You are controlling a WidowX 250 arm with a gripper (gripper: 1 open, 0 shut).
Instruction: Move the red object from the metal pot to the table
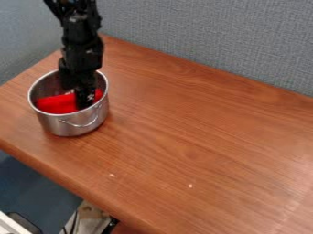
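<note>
A small shiny metal pot [51, 122] stands near the left corner of the reddish-brown wooden table [208, 128]. Inside it lies the red object [51, 102], bright red and filling much of the pot's left side. My black gripper [82, 90] reaches almost straight down into the pot from above, its fingers open and lowered inside the rim over the right part of the red object. The fingertips partly hide the object; whether they touch it I cannot tell.
A grey-blue wall [232, 37] runs behind the table. The table's front edge [73, 187] and rounded left corner lie close to the pot. Dark floor and clutter show below the front edge.
</note>
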